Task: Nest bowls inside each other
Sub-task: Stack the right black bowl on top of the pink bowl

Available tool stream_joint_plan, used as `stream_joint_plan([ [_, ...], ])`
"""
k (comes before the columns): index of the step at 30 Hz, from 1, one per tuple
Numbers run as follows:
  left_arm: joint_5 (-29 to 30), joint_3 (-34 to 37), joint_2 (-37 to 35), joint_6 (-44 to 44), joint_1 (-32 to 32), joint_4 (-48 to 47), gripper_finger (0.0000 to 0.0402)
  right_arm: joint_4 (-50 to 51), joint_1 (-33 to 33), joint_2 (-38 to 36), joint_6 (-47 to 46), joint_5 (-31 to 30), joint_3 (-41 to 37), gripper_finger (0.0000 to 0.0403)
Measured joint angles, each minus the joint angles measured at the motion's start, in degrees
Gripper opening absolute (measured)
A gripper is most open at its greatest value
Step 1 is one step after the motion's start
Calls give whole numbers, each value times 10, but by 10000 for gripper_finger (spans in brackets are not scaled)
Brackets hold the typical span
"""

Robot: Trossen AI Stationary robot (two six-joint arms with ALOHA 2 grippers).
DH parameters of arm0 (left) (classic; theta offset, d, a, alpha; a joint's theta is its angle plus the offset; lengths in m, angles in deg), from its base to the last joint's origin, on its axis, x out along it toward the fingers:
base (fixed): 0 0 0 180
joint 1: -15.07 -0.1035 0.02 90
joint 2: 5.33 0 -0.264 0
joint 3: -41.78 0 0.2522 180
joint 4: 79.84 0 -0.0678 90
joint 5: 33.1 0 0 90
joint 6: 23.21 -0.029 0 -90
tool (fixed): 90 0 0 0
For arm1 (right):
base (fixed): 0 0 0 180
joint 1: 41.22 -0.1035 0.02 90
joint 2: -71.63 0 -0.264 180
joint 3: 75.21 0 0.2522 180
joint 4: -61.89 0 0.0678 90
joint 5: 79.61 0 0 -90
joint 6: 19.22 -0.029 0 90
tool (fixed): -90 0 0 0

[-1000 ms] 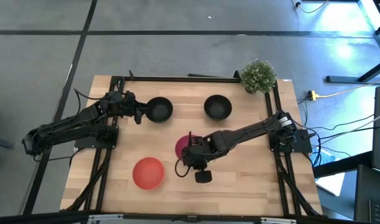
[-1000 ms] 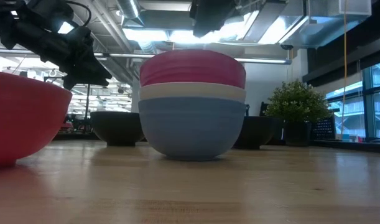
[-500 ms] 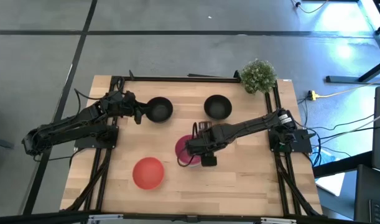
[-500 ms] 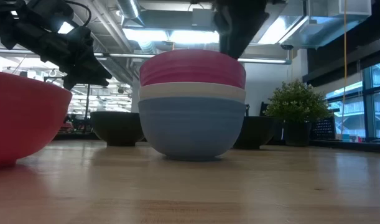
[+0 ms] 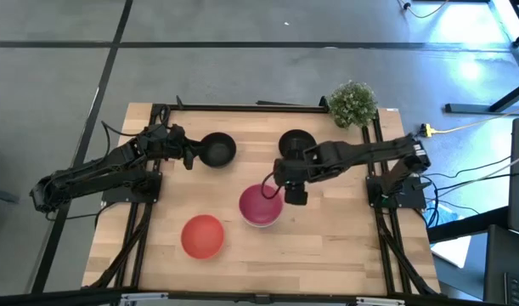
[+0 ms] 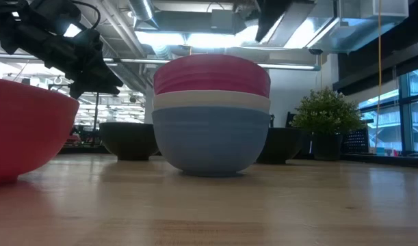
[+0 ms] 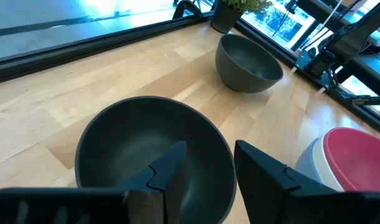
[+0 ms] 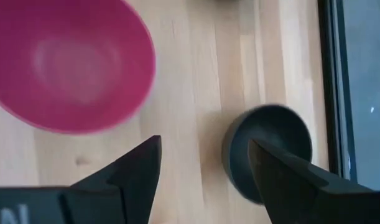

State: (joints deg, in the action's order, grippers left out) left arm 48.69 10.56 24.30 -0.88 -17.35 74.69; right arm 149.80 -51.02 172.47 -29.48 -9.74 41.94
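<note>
Nested near the middle of the wooden table: a stack with the magenta-pink plastic bowl on top, a white bowl under it, a blue bowl at the bottom. Loose: the round red plastic bowl toward the front-left, one black bowl at the back-left, another black bowl toward the back-right, by the small green potted plant.

Right gripper: fingers spread, empty, above the table between stack and back-right black bowl. Probably heading for that bowl. Best to centre over one rim section, descend with one finger inside and one outside, pinch squarely, lift level, lower gently onto the pink bowl.

Left gripper: fingers parted, empty, held above and beside the back-left black bowl.
</note>
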Motion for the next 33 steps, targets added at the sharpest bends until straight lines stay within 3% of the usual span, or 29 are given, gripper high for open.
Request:
stream_joint_plan([
  [6,-11,0,0,0,0,0,131,-57,31,-50,2,8,-132,242],
  [15,-17,0,0,-3,0,0,131,-244,81,-170,5,68,-333,242],
  [26,-5,0,0,-4,0,2,131,-368,151,-199,38,130,-451,242],
  [33,-4,0,0,-4,0,2,131,-404,191,-199,63,157,-486,242],
])
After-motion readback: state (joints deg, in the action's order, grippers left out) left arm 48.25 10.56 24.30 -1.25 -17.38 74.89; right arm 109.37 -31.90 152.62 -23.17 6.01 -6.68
